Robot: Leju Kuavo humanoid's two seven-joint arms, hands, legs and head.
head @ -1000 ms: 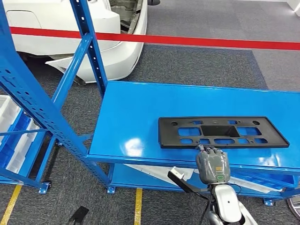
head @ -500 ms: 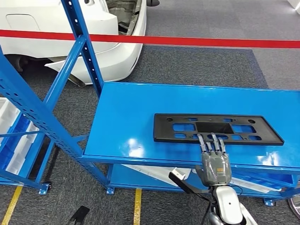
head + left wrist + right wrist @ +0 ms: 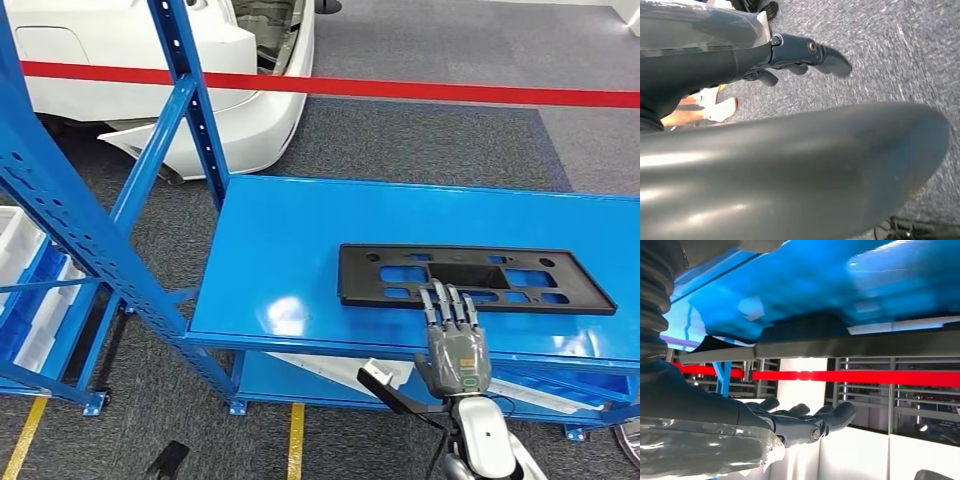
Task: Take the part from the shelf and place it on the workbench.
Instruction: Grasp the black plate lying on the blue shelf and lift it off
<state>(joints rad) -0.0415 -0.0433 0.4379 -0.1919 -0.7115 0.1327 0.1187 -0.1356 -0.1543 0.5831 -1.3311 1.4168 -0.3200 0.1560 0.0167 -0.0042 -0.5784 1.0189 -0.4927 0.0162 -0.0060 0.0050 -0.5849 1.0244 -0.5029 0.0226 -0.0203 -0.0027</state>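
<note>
The part (image 3: 358, 280), a long flat black plate with several cut-outs, lies flat on the blue workbench (image 3: 302, 240), toward its near right side. My right hand (image 3: 453, 345) reaches up from below at the bench's front edge, fingers straight and spread, holding nothing. Its fingertips (image 3: 445, 298) lie over the part's near edge. In the right wrist view the same hand (image 3: 798, 422) is stretched out empty above the blue bench (image 3: 828, 285). My left hand (image 3: 806, 55) hangs over grey carpet with its fingers extended and nothing in them.
The blue shelf rack (image 3: 68, 210) stands at the left with white bins (image 3: 30, 300) low down. Behind the bench are a white car (image 3: 189, 80) and a red barrier tape (image 3: 423, 88). The bench's lower shelf (image 3: 332, 365) holds pale sheets. A yellow floor line (image 3: 294, 440) runs below.
My right hand's fingers, curled at the part's near edge a second ago, have straightened and spread. The part lies still on the bench. The whole picture swayed slightly sideways and back.
</note>
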